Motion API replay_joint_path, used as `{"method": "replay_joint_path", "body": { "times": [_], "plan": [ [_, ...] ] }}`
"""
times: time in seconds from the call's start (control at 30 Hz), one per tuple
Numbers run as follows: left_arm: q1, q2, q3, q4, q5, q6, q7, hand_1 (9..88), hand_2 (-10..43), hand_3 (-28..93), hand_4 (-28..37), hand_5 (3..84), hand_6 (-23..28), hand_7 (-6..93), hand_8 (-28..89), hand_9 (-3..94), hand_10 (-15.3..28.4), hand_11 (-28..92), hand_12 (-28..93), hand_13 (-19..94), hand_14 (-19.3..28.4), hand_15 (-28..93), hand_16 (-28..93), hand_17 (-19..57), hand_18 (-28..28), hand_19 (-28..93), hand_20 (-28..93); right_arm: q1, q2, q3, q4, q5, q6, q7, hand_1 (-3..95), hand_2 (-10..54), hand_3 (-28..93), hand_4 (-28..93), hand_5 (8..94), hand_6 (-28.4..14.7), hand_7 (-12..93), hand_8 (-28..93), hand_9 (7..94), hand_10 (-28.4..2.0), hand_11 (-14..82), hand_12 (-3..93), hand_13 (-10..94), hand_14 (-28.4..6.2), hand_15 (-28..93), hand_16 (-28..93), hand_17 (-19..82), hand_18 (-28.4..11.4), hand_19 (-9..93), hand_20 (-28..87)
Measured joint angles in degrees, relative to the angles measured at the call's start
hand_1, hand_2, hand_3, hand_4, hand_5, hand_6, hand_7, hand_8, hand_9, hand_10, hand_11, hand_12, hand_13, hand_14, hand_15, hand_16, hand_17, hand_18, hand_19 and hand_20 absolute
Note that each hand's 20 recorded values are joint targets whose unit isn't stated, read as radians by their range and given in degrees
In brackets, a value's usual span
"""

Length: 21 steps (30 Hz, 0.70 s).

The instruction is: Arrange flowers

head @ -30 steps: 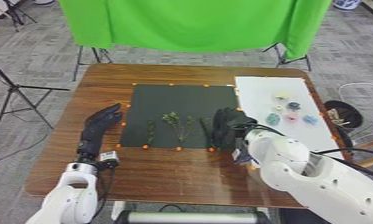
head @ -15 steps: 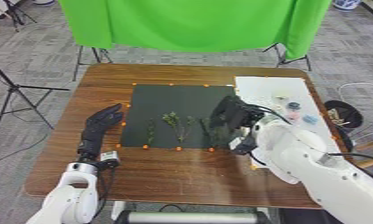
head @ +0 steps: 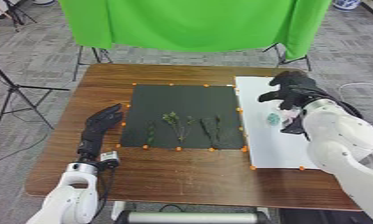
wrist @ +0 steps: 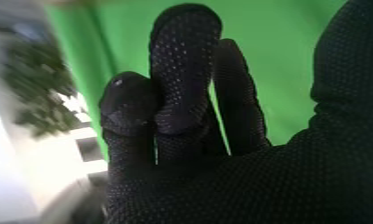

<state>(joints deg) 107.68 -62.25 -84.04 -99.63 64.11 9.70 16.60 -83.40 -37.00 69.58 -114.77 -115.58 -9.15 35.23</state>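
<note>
Right hand [head: 295, 91] is over the far part of the white sheet [head: 267, 150], thumb apart from the fingers, nothing held. In the right wrist view, the right hand [wrist: 182, 170] has its fingers relaxed. Left hand [head: 103, 121] rests open at the table's left side. Several green sprigs lie on the black mat: a thin sprig [head: 150, 131] at left, a branching sprig [head: 174, 121] in the middle, and another sprig [head: 218, 126] near the mat's right side. A teal flower [head: 273, 119] lies on the white sheet; the right hand and arm cover part of the area beside it.
The black mat [head: 151, 102] lies left of the white sheet on the brown table [head: 182, 180], with orange markers along its edges. A green cloth [head: 196, 25] hangs beyond the table. The right arm crosses the table's right edge.
The right hand has moved from the mat's right edge away and rightward over the white sheet, uncovering the sprig at the mat's right side. The left hand has kept still.
</note>
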Motion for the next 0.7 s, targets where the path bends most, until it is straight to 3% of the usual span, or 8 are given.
{"method": "replay_joint_path", "body": {
  "times": [0.07, 0.2, 0.53, 0.7],
  "plan": [
    [0.03, 0.0, -0.02, -0.02, 0.0, 0.0, 0.0, 22.6, -5.2, 74, -26.3, 45.9, -0.1, 14.8, -9, 46.4, 12.9, 18, 9, 36, 15.6, 17, -2, 2.7, 11.4, 4, 14, -1.3, 0.7, 1.44, 1.37, 4.0, -3.72, 0.93, 28.2, -9.5, 64, -11, 50.6, 0.9, 11, -6, 52.8, -18.7, 8.1, 20.3, 83, -7.0, 53, 28, 57, -13.7, 92, 37],
    [0.1, 0.0, -0.06, -0.06, 0.0, 0.0, -0.01, 22.6, -5.2, 74, -26.2, 45.9, -0.1, 14.6, -9, 46.4, 12.9, 18, 9, 36, 15.6, 17, -2, 2.7, 11.3, 5, 14, -3.76, 1.15, 1.52, 3.67, 5.83, -3.91, 1.68, 28.3, -9.5, 64, -12, 50.6, 0.9, 11, -6, 53.5, -18.5, 8.7, 20.6, 83, -6.9, 54, 27, 57, -13.8, 92, 37],
    [0.06, -0.11, -0.02, -0.06, 0.0, -0.01, -0.03, 22.6, -5.3, 74, -26.3, 46.0, 0.0, 14.6, -9, 46.4, 13.0, 18, 9, 36, 15.5, 17, -2, 2.7, 11.3, 5, 14, -4.75, 0.61, -1.82, 5.26, 4.52, 1.16, 2.37, 33.4, -9.5, 66, -13, 53.7, 1.2, 14, -7, 59.9, -17.1, 13.1, 20.2, 86, -5.6, 56, 26, 60, -12.7, 93, 36],
    [0.07, -0.11, -0.03, -0.06, 0.01, -0.01, -0.06, 22.7, -5.1, 74, -26.4, 45.9, 0.0, 14.7, -9, 46.4, 12.9, 18, 9, 36, 15.5, 17, -2, 2.7, 11.3, 5, 14, -4.02, 0.08, -5.17, 6.37, 3.86, 7.94, 2.96, 38.3, -9.5, 67, -14, 58.4, 1.7, 16, -8, 67.2, -15.6, 17.6, 19.8, 88, -4.5, 55, 27, 62, -11.8, 93, 37]
  ]
}}
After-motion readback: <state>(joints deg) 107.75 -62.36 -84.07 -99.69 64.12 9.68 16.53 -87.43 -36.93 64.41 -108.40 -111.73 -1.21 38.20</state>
